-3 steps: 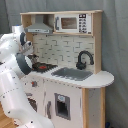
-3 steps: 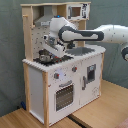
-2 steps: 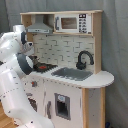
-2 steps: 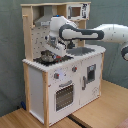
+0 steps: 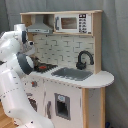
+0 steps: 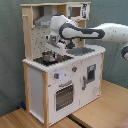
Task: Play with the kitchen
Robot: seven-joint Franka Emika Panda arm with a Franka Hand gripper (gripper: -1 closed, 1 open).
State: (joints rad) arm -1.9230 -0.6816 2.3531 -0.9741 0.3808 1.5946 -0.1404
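The kitchen (image 5: 92, 80) (image 6: 37, 80) is a white and light-wood toy with a grey hood (image 5: 40, 26), a microwave (image 5: 71, 22), a sink (image 5: 72, 74) with a black tap (image 5: 84, 59), a black-red hob (image 5: 47, 66) and an oven door (image 6: 64, 95). A small metal pot (image 6: 48, 57) stands on the hob. My gripper (image 6: 55, 46) hangs just above the hob, close over the pot, pointing down. In the first exterior view my own white arm (image 5: 17, 60) hides the gripper.
A grey curtain hangs behind the kitchen in both exterior views. The kitchen stands on a wooden floor (image 6: 100, 112). My arm reaches in from the second exterior view's right, across the sink (image 6: 80, 51) and under the microwave shelf.
My wrist has shifted only slightly above the hob. The pot and the kitchen's parts stand as they did.
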